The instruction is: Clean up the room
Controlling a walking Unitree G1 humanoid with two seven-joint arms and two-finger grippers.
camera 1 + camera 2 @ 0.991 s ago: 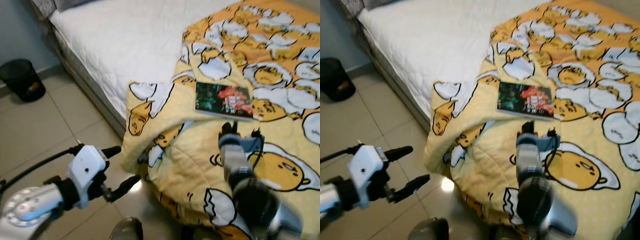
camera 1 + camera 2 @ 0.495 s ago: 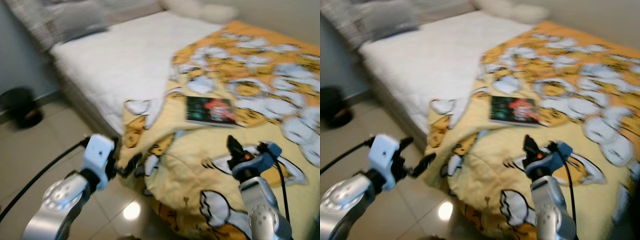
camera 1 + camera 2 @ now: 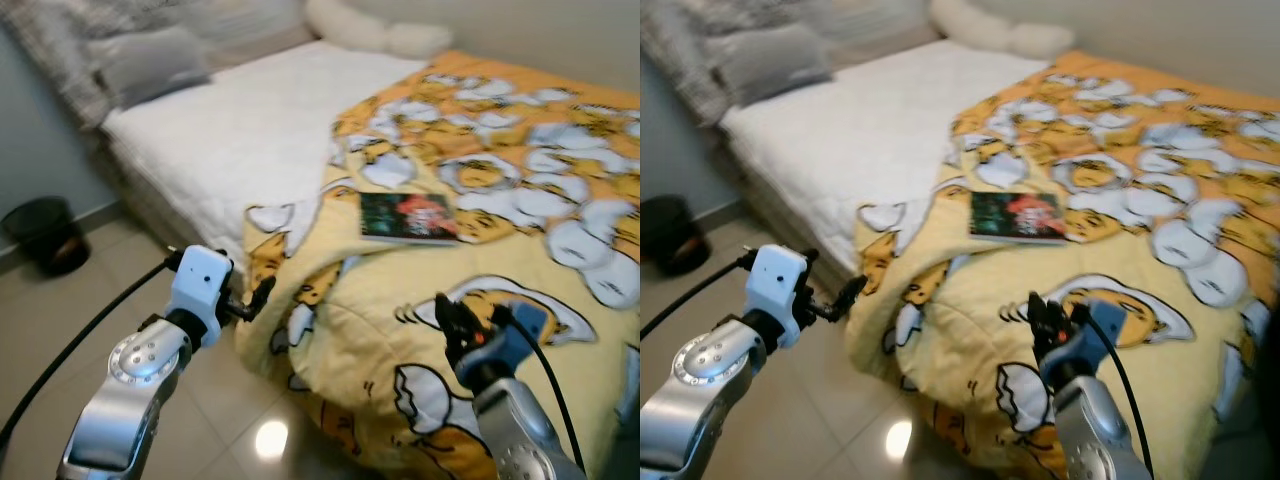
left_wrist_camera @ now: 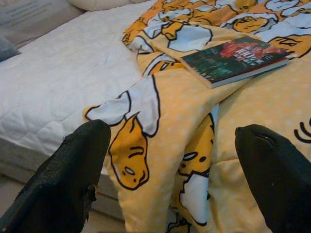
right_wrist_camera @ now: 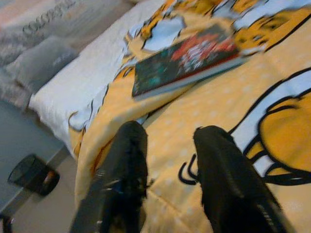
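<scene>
A yellow blanket (image 3: 370,300) printed with cartoon eggs covers the right half of the bed and hangs crumpled over its near corner to the floor. A dark book (image 3: 408,217) lies flat on it, seen again in the wrist views as book (image 4: 233,56) and book (image 5: 187,58). My left gripper (image 3: 258,296) is open beside the blanket's hanging edge, its fingers (image 4: 73,179) spread wide with nothing between them. My right gripper (image 3: 448,316) hovers low over the blanket in front of the book, fingers (image 5: 129,160) apart and empty.
The bare white mattress (image 3: 230,130) takes the bed's left half, with grey pillows (image 3: 150,60) and a white cushion (image 3: 370,30) at its head. A black waste bin (image 3: 45,235) stands on the tiled floor (image 3: 60,320) by the wall at left.
The camera has tilted up, showing more of the bed. My left gripper stayed beside the blanket's hanging edge. My right gripper now sits lower in the picture.
</scene>
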